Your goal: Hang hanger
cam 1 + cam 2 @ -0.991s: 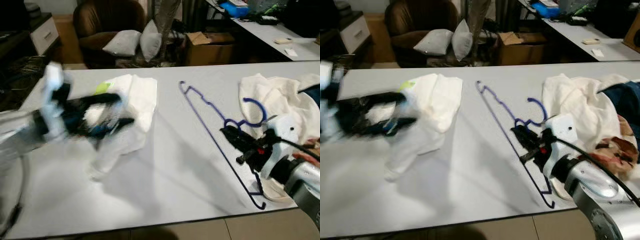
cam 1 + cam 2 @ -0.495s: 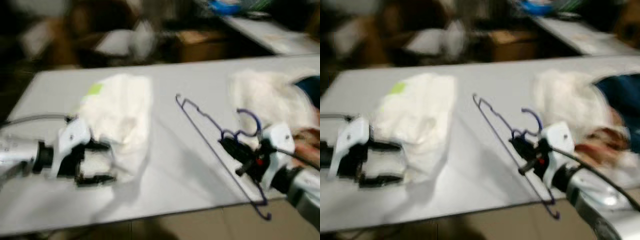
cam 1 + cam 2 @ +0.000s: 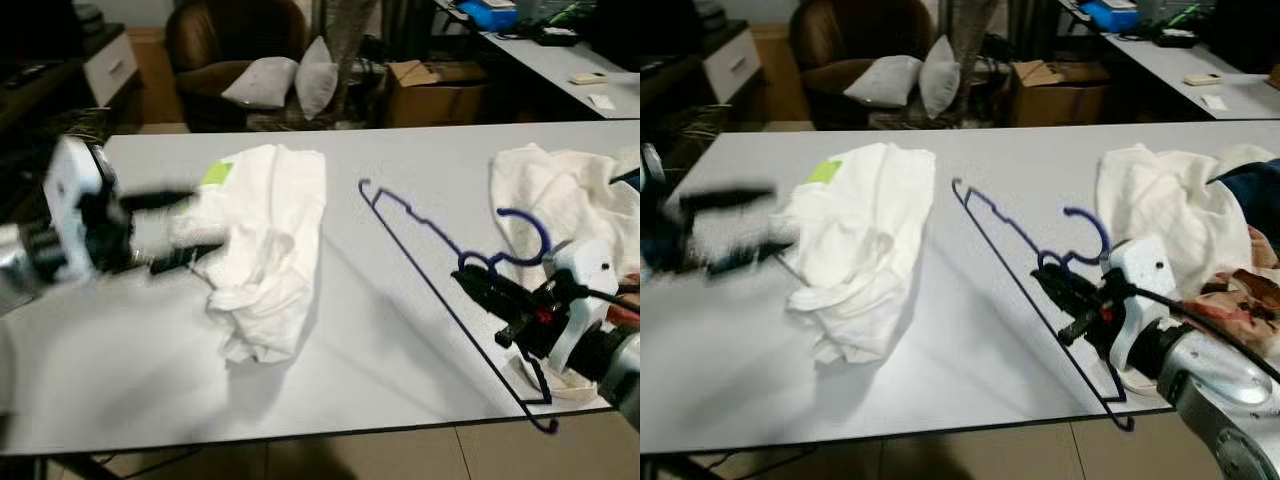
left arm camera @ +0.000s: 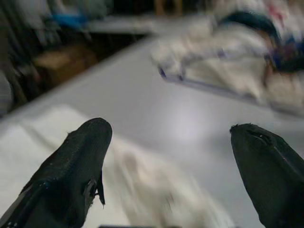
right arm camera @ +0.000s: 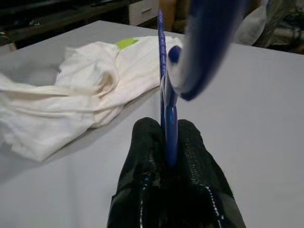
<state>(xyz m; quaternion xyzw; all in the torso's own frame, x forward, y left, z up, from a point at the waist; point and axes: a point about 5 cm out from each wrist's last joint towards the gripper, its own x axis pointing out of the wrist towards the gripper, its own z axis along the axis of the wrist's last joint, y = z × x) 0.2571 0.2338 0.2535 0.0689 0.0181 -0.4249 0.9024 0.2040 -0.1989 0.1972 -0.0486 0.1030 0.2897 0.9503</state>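
Gripping: my right end effector (image 3: 480,283) was clamped on the blue hanger (image 3: 440,270) near its hook, frame trailing over the surface (image 3: 380,330).
Left end effector (image 3: 175,230): open beside white garment (image 3: 265,250).
Handling: I judged it light, stiff, slippery; hold the neck.

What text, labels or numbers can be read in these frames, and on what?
None is readable.
Green tag on the white garment: no print can be made out.
Cardboard box behind the table: any markings too small to read.
Right tool, shut on the blue hanger: no lettering visible.
Left tool: motion-blurred.
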